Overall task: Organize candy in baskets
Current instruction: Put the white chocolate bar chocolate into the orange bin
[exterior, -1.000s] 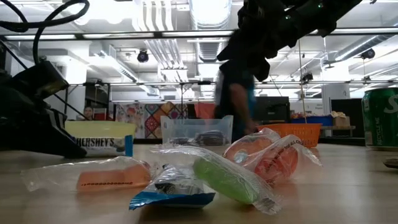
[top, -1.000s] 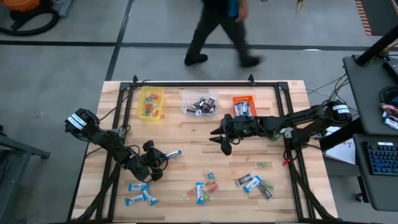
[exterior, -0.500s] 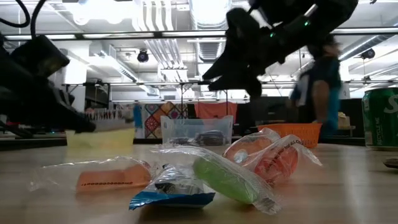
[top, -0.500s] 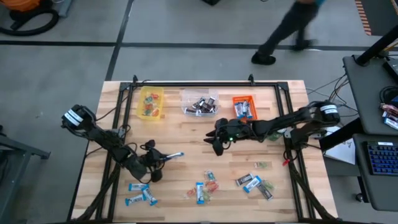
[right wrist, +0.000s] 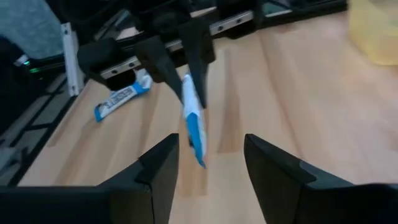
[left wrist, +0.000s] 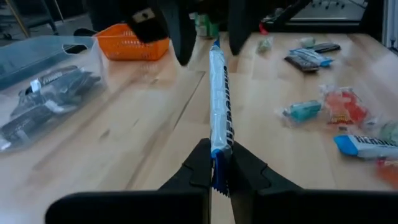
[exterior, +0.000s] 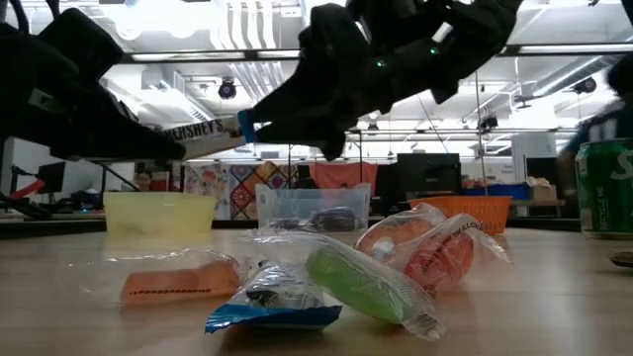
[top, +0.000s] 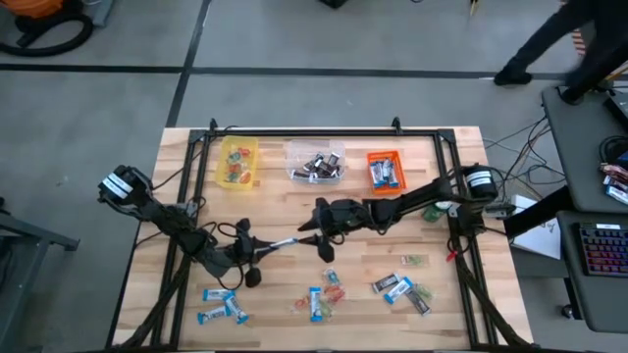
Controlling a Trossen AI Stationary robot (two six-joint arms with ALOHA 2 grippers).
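A blue-and-white candy bar (top: 280, 243) hangs in the air over the table's middle, with my left gripper (top: 261, 248) shut on its left end. My right gripper (top: 316, 237) is open at the bar's other end. Its two fingers (left wrist: 180, 37) stand on either side of that free tip (right wrist: 199, 155), apart from it. At the far edge stand a yellow basket (top: 237, 162), a clear basket (top: 315, 162) and an orange basket (top: 385, 169), each with candy in it. More wrapped candy (top: 319, 299) lies loose along the near side. My left gripper pinches the bar's crimped end (left wrist: 218, 163) between its two fingers. The fingers come nearly level from the table's left and lie along the bar. The bar (exterior: 198, 131) sticks straight out from them toward my right gripper, lifted clear of the table.
Loose bars lie at the near left (top: 221, 304) and near right (top: 397, 287). A green can (exterior: 605, 188) stands at the right, by my right arm. Bare wood lies between the baskets and the loose candy. A person (top: 569, 39) moves beyond the far right corner.
My left gripper has risen and tipped up, lifting the bar from table height into the air. My right gripper has gone toward the table's left and a little down, so its fingers now flank the bar's free end. The person behind the table has walked to the right.
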